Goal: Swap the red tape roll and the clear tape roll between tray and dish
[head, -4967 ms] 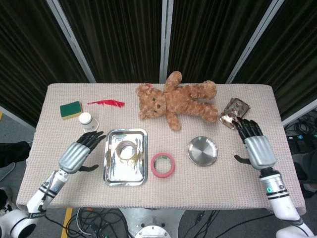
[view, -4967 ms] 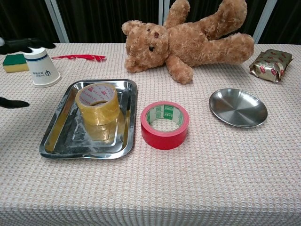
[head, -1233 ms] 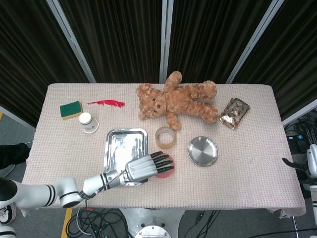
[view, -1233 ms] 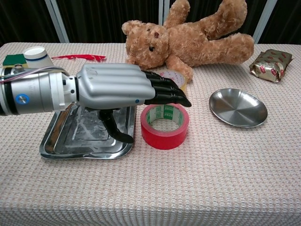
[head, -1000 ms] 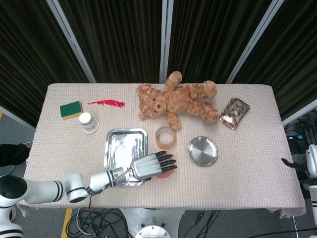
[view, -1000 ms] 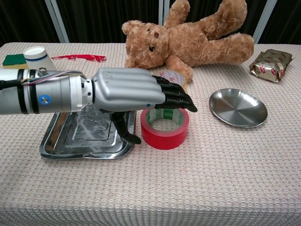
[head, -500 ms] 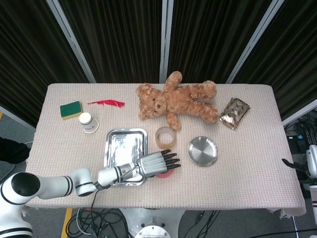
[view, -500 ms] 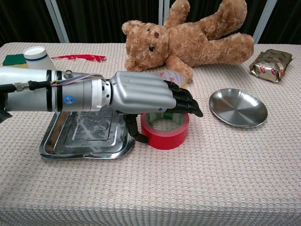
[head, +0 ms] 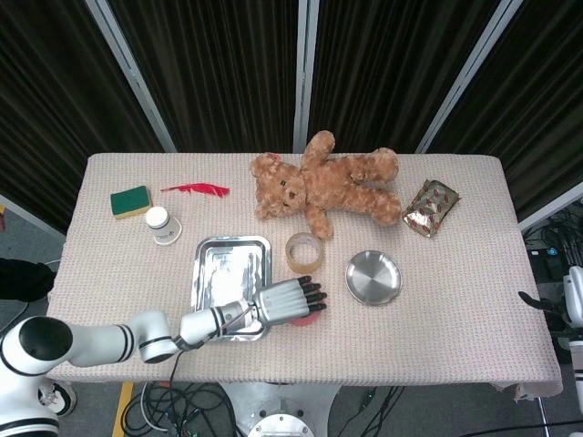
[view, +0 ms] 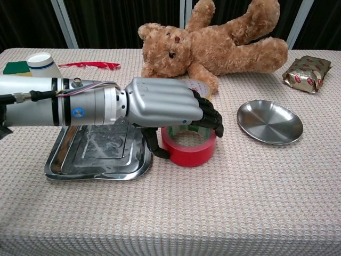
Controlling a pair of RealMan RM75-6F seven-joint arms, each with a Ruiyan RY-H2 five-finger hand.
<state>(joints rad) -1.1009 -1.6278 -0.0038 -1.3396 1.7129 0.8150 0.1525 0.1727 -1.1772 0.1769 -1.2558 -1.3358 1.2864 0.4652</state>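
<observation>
Head view: left hand lies over the red tape roll, between the rectangular steel tray and the round steel dish; bare woven cloth lies along the near table edge. Clear yellowish tape roll stands on the cloth, beside the tray's far right corner. Tray and dish hold nothing. Right hand is at the frame edge; its state cannot be told.

Chest view: silver-backed left hand curls black fingers over the glossy red roll, thumb at its left wall.
</observation>
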